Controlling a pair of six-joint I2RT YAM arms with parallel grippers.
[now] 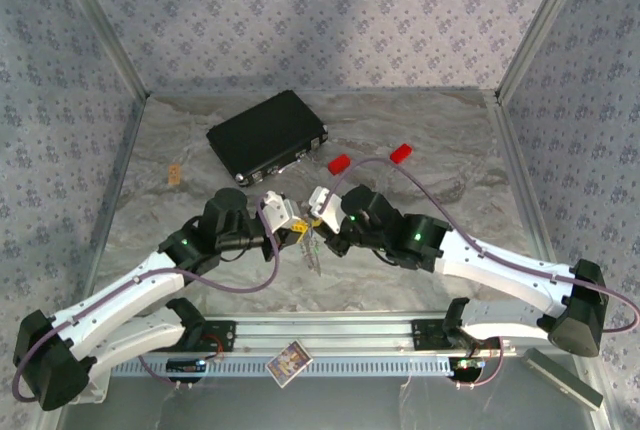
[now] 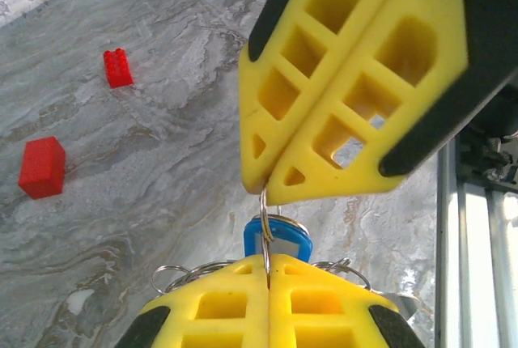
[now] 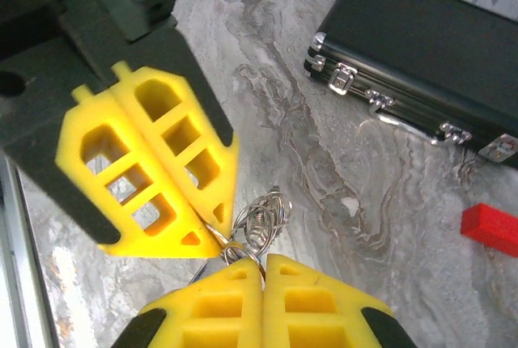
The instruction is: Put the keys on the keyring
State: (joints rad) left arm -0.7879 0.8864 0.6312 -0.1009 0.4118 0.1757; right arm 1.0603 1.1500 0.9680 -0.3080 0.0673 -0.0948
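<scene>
My two grippers meet tip to tip above the middle of the marble table [image 1: 430, 250]. In the left wrist view, my left gripper [image 2: 269, 264] is shut on a thin silvery wire ring, the keyring [image 2: 265, 217]. My right gripper [image 2: 265, 189] comes down from above and is shut on the same ring. A key with a blue head [image 2: 279, 241] hangs on the ring just behind my left fingers. Loose wire loops [image 2: 180, 272] spread out beside it. In the right wrist view, my right gripper [image 3: 263, 261] and my left gripper [image 3: 220, 233] pinch the ring, and a tangle of loops [image 3: 263, 212] hangs past them.
A black case [image 1: 268, 136] lies at the back left of centre. Two red bricks [image 1: 339, 163] [image 1: 401, 153] sit to its right. A small tan piece [image 1: 175, 174] lies at the left. A card [image 1: 290, 361] rests on the front rail. Patterned walls close in three sides.
</scene>
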